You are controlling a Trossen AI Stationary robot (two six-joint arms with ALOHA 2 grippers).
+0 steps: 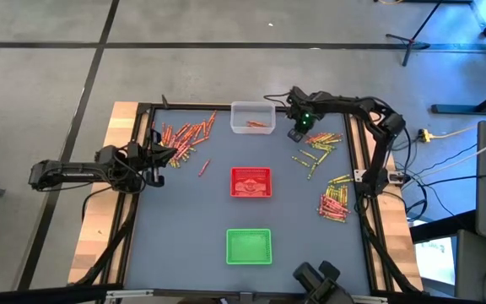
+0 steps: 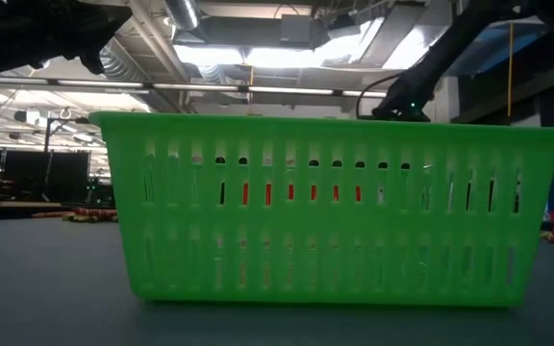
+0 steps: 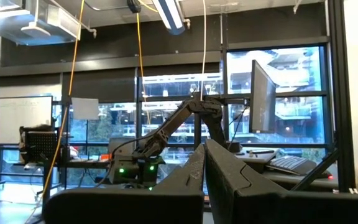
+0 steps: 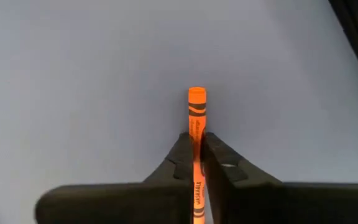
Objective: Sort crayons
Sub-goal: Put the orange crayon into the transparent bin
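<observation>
At the left edge our left gripper point(image 1: 160, 155) waits closed and empty, just beside the red and orange crayons point(image 1: 188, 133) at the far left. In the middle stand the clear tray point(image 1: 252, 117), the red tray point(image 1: 251, 182) and, nearest, the green tray point(image 1: 249, 246). Right of the clear tray, our right gripper point(image 4: 197, 149) is pinched on one orange crayon point(image 4: 196, 109) near its middle. We judge it light and stiff, but waxy and easy to snap, so a soft grip at mid-length is best. More crayons, olive and red, lie at the right.
</observation>
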